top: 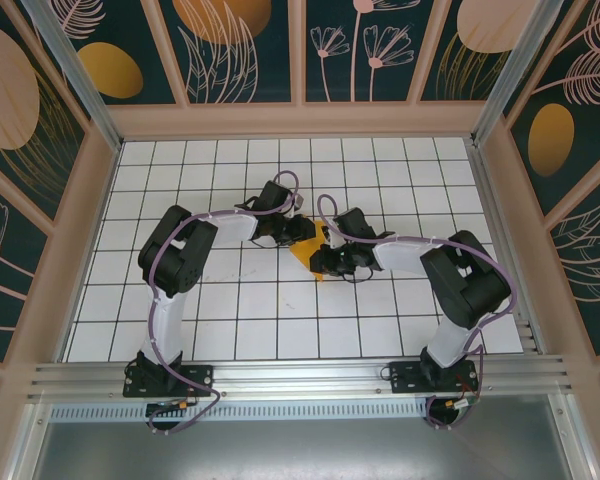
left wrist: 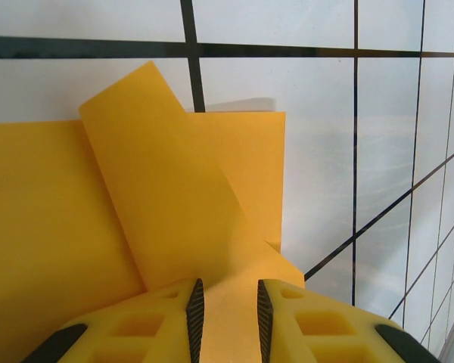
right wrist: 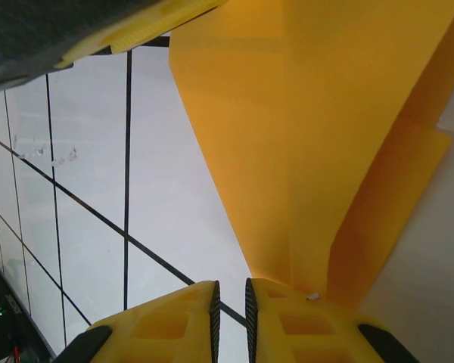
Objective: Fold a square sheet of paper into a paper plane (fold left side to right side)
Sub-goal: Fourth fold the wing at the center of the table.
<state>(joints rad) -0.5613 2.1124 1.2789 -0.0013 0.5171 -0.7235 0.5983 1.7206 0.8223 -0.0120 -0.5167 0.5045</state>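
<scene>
Left tool (left wrist: 227,311) stands partly open astride a raised flap of the orange paper (left wrist: 53,227); right tool (right wrist: 231,311), nearly closed and empty, touches that paper's edge.

orange paper (top: 310,258) — mostly hidden under left tool (top: 292,232), right tool (top: 332,262) | wrist views: edges cut off

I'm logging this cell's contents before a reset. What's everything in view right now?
orange paper: one, bright orange, partly folded, mid-table
table: one, white tiles, dark grid
wall panels: several, teal with painted leaves and ovals, around table
metal rail: one, silver, near edge
left arm: one, black and white, base near-left
right arm: one, black and white, base near-right
left gripper: one, yellow, jaws apart over the paper
right gripper: one, yellow, jaws narrowly apart beside paper's tip
</scene>
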